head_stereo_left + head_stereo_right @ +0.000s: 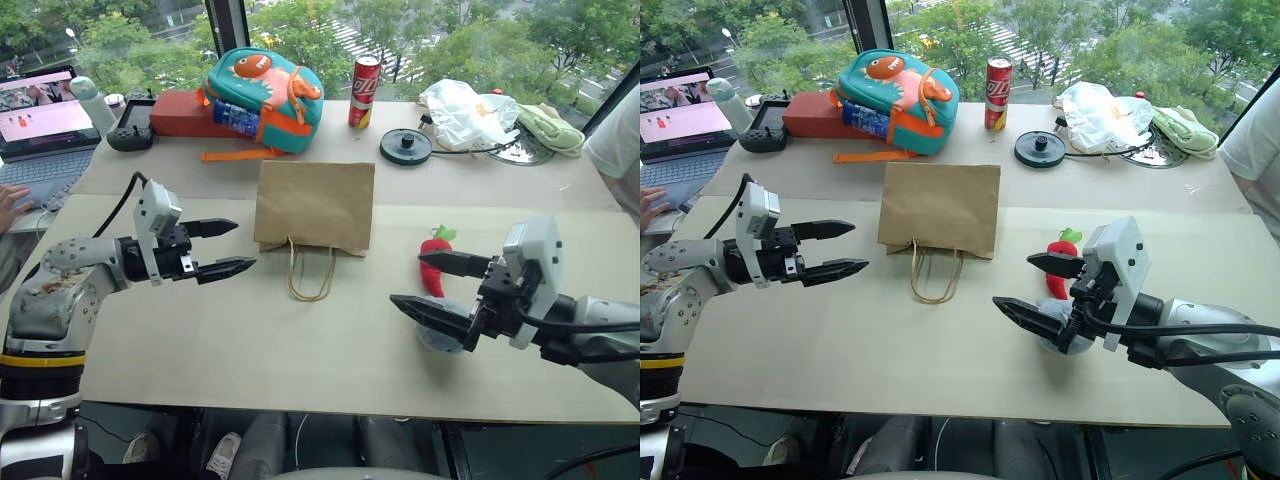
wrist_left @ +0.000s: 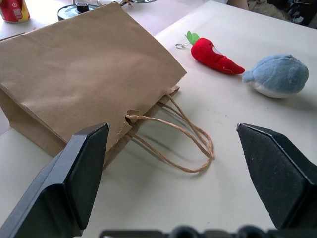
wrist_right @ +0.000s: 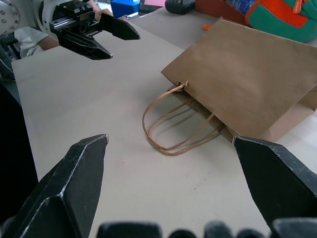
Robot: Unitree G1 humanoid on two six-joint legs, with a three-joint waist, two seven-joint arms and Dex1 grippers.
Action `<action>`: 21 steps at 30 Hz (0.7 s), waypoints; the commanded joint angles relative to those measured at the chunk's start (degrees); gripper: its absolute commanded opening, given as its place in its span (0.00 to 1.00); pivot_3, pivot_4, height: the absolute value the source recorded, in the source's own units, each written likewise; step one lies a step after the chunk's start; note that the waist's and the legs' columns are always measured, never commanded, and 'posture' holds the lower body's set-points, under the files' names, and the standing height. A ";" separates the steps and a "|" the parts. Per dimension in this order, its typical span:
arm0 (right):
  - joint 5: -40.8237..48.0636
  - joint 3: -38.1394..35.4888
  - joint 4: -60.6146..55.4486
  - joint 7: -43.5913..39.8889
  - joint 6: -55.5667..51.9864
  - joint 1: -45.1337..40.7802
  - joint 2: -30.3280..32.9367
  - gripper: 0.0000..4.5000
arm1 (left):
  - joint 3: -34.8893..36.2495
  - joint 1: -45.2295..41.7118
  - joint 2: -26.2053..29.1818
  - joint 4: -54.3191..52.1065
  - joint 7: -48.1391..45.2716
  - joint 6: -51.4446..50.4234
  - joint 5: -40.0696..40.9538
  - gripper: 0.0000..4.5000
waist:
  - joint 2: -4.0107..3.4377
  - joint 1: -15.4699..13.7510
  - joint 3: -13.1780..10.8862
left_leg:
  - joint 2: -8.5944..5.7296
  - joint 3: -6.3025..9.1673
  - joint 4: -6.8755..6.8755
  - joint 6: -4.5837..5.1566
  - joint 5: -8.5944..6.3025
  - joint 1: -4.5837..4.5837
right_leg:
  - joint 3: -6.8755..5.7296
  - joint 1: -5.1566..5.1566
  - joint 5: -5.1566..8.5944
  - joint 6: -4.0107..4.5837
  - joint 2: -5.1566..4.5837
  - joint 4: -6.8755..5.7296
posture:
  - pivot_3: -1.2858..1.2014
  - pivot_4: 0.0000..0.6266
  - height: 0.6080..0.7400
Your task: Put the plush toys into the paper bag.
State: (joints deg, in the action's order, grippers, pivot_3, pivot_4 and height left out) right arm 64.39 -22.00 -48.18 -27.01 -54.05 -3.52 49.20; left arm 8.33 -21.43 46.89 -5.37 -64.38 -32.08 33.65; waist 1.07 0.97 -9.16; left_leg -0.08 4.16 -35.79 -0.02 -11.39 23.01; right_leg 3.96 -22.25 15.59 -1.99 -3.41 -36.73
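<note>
Paper bag (image 1: 315, 207): flat on table (image 1: 250, 340), handles toward robot. Red toy (image 1: 434, 262) and grey toy (image 2: 278, 75): right of bag, beside right gripper (image 1: 432, 287). Left gripper (image 1: 225, 247): left of bag. Both spread, empty.

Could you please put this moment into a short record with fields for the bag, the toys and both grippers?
paper bag: lying flat mid-table, cord handles toward the robot
red toy: on the table, right of the bag
grey toy: on the table beside the red toy, touching its tip
left gripper: open, empty, left of the bag
right gripper: open, empty, over the toys
toys in bag: none
</note>
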 commanded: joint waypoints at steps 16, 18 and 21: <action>1.19 1.65 -0.66 2.55 2.44 -0.29 -0.24 1.00 | -14.52 -18.75 -2.88 24.48 -22.17 31.03 -15.54 0.98 | 0.00 -0.25 0.00 | -0.05 -0.03 -0.08 0.00 0.00 0.02 | -0.03 0.03 -0.04 0.07 0.02 0.00 | 0.52 0.24 1.00; 1.18 1.66 -1.35 3.44 2.74 0.43 -0.54 1.00 | -18.69 -26.91 -6.68 35.49 -26.56 41.88 -20.18 0.98 | 0.01 -0.59 0.00 | -0.07 -0.05 -0.10 0.00 0.00 0.05 | -0.02 0.04 -0.04 0.06 0.00 0.01 | 0.52 0.24 1.00; 1.27 2.03 -2.23 4.99 3.05 0.95 -0.80 1.00 | -23.51 -34.97 -10.44 47.68 -28.12 52.15 -23.14 0.98 | 0.02 -0.63 -0.01 | -0.10 -0.02 -0.18 0.01 0.01 0.21 | -0.08 0.00 -0.05 0.06 0.02 0.05 | 0.52 0.24 1.00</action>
State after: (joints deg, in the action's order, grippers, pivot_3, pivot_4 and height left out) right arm 64.52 -19.12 -48.47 -23.17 -52.86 -2.88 48.67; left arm -12.91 -52.53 37.47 36.11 -91.01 12.80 12.40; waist 1.09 0.34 -9.16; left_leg -0.18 4.15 -35.97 0.00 -11.39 23.24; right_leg 3.89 -22.26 15.54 -1.94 -3.39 -36.67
